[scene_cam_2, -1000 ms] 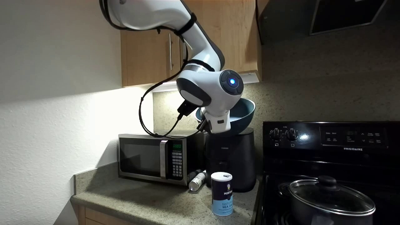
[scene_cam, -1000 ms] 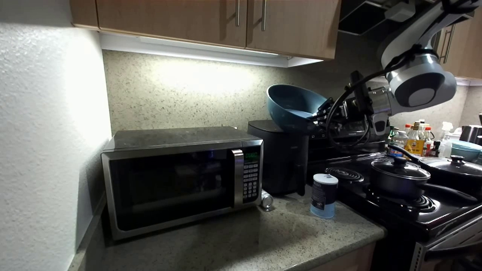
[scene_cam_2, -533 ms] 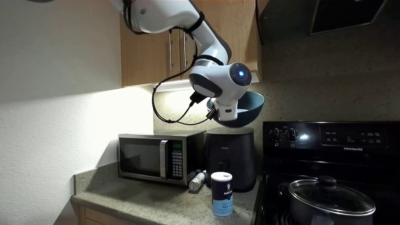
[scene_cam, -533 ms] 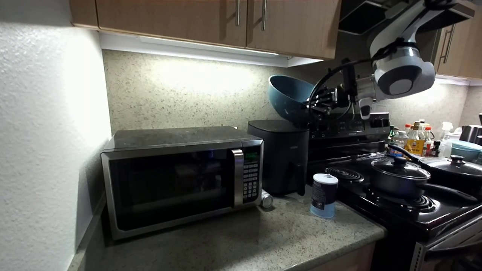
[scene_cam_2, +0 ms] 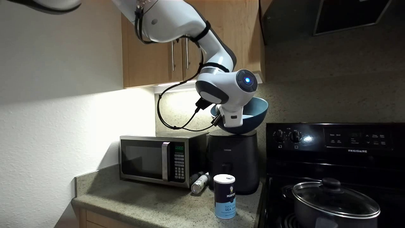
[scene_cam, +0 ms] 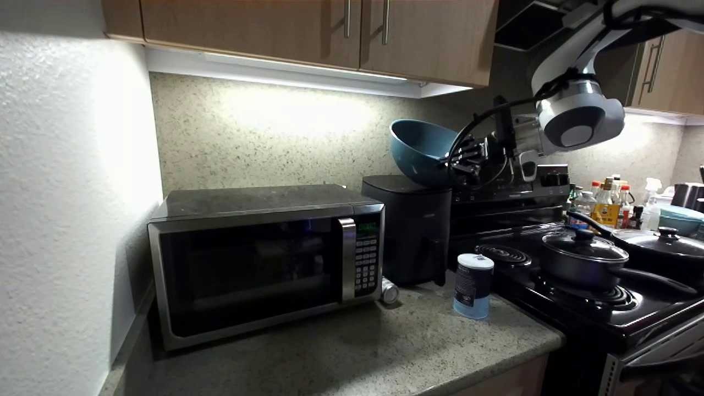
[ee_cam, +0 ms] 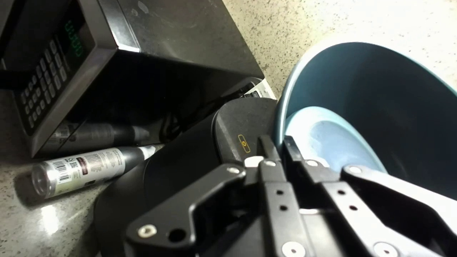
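While our claw (ee_cam: 279, 146) grips the blue bowl (ee_cam: 378, 96) by its rim, we see it tilted beyond the claw, above the air fryer (scene_cam_2: 232, 161) edge nearest the stove (scene_cam_2: 332, 160); contact unclear.

Tight below, open to the side

The rounded black air fryer (scene_cam_2: 235, 161) stands just beneath the tilted round blue bowl (scene_cam: 413, 155); whether they touch cannot be told. Free air lies above the boxy silver-and-black microwave (scene_cam: 264, 272), beneath the light wooden cabinet (scene_cam: 275, 36). A white-labelled cylindrical bottle (ee_cam: 93, 169) obstructs the gap between microwave and fryer; a two-tone blue cylindrical salt canister (scene_cam_2: 225, 197) stands before the fryer.
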`<state>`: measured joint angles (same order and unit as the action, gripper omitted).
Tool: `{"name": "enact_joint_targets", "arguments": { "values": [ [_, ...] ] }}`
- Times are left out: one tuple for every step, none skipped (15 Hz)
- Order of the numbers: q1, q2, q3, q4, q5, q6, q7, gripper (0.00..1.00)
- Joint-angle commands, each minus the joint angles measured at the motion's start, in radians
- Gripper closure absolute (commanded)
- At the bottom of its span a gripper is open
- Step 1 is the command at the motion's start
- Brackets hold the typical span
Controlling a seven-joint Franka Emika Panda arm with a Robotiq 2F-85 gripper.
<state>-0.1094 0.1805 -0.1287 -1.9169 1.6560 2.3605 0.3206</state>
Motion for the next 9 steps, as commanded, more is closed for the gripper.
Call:
{"name": "enact_joint_targets", "arguments": {
  "values": [
    [-0.005, -0.001, -0.001, 0.007, -0.079, -0.012, 0.045, 0.98],
    [-0.003, -0.003, 0.0, 0.008, -0.089, -0.008, 0.046, 0.98],
    [-0.002, 0.001, 0.002, 0.013, -0.102, -0.011, 0.053, 0.98],
    [-0.001, 0.003, 0.003, 0.017, -0.11, -0.01, 0.058, 0.98],
    [-0.001, 0.006, 0.004, 0.02, -0.115, -0.01, 0.055, 0.98],
    [0.001, 0.002, 0.005, 0.018, -0.121, -0.004, 0.05, 0.98],
    [0.002, -0.003, 0.006, 0.016, -0.126, 0.004, 0.041, 0.66],
    [0.002, -0.007, 0.005, 0.014, -0.128, 0.005, 0.035, 0.65],
    [0.003, -0.01, 0.005, 0.014, -0.128, 0.007, 0.031, 0.59]
  ]
}}
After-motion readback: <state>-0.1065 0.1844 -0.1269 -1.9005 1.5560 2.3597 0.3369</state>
